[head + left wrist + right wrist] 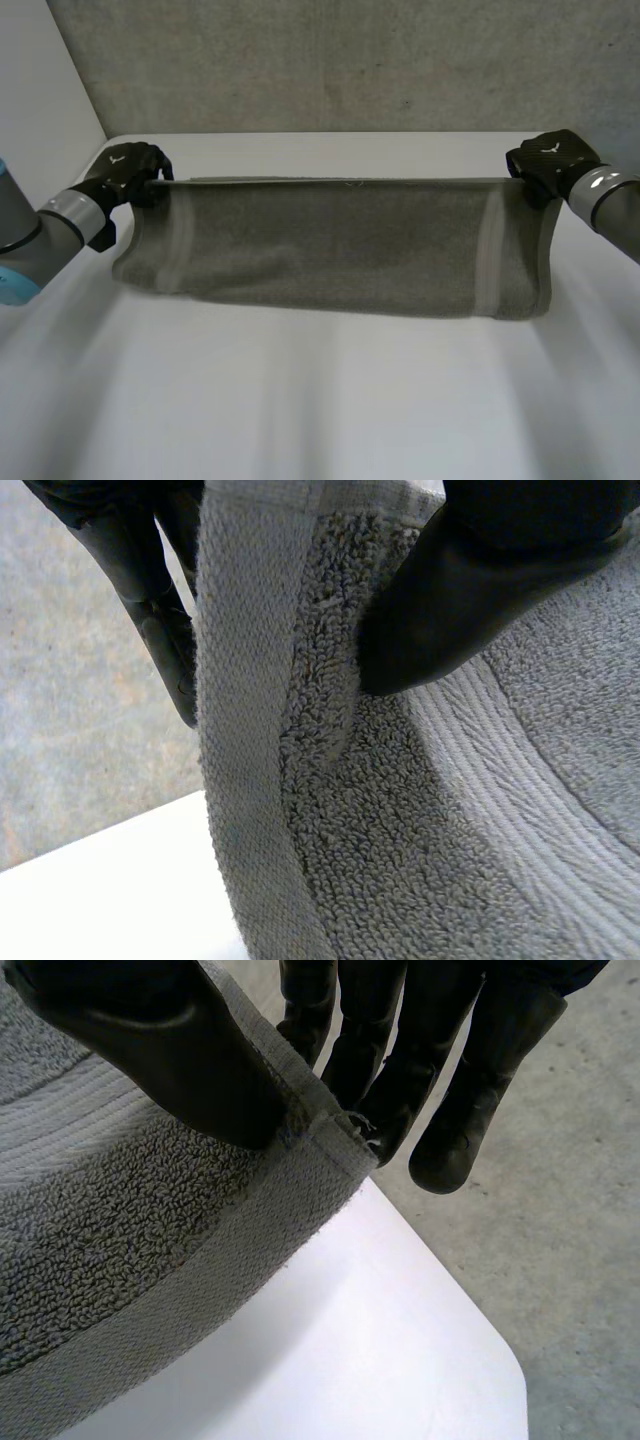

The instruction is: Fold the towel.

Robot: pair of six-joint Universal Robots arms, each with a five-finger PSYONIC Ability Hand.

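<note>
Now, the towel hangs taut between the hands, its lower edge seemingly resting on the surface. The left hand pinches one top corner and the right hand the other, fingers clamped on the hem. It's best to hold both corners level and lay them down together, so the edges meet squarely. The white surface runs back to a grey concrete wall.

The white table carries the grey towel, whose lower edge seems to rest on it.
</note>
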